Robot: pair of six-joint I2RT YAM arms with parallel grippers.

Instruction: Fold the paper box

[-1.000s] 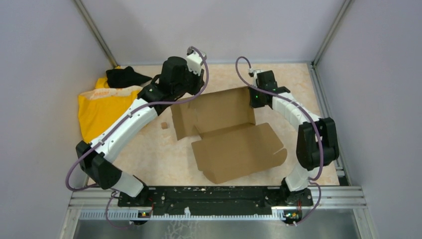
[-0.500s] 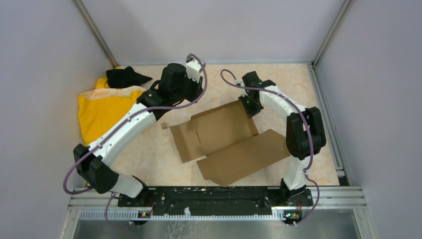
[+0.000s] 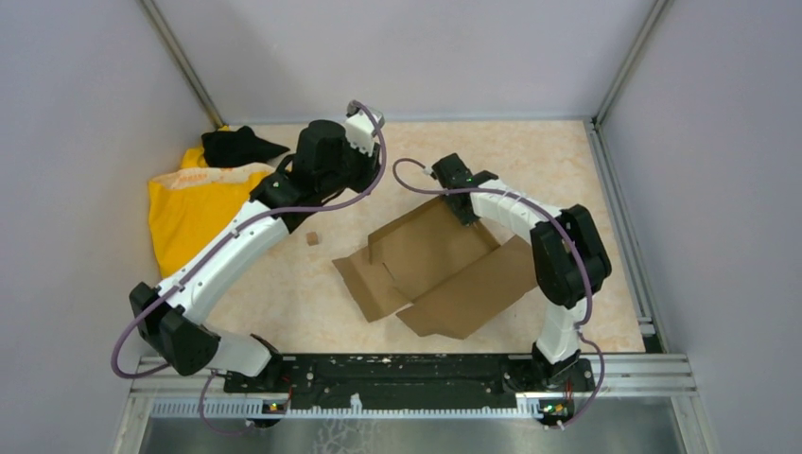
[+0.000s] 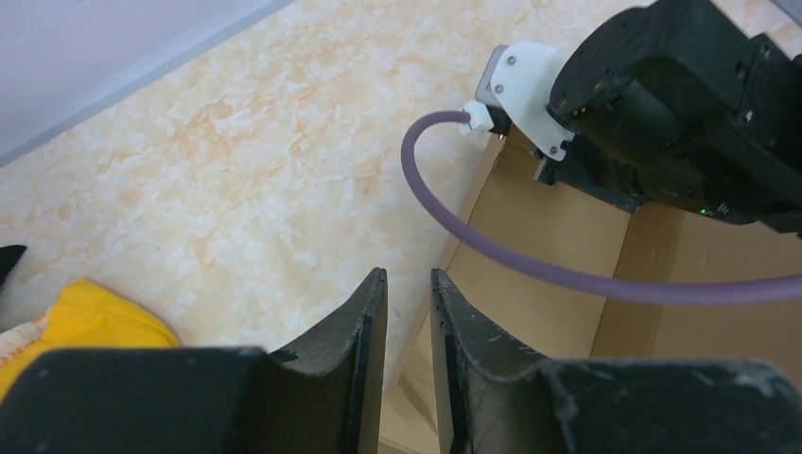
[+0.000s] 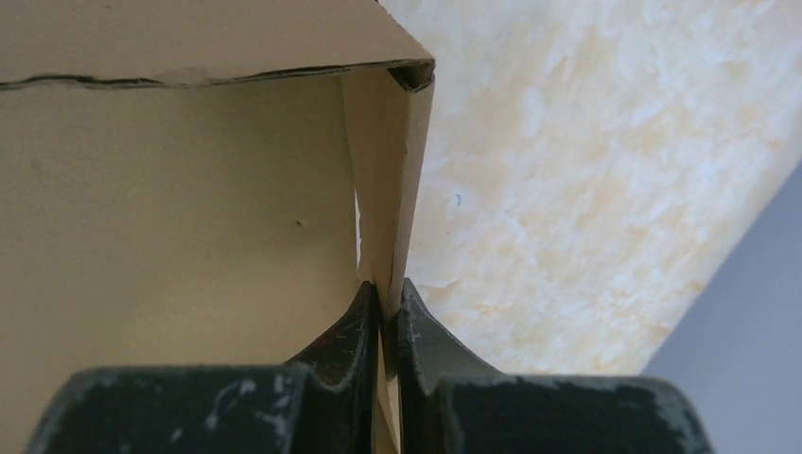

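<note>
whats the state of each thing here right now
paper box: partly folded, not closed
right gripper: shut on a paper box flap
left gripper: slightly open, empty
yellow cloth: crumpled, lying loose
black cloth: bunched up
cardboard scrap: lying loose, untouched

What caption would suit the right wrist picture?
Black fingers pinch a thin flap of the box, with the marbled table beyond.

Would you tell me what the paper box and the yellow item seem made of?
The paper box: brown cardboard, matte, with sharp fold lines and a thick cut edge, likely corrugated. The yellow item: apparently soft cloth, matte, lying rumpled in folds.
</note>
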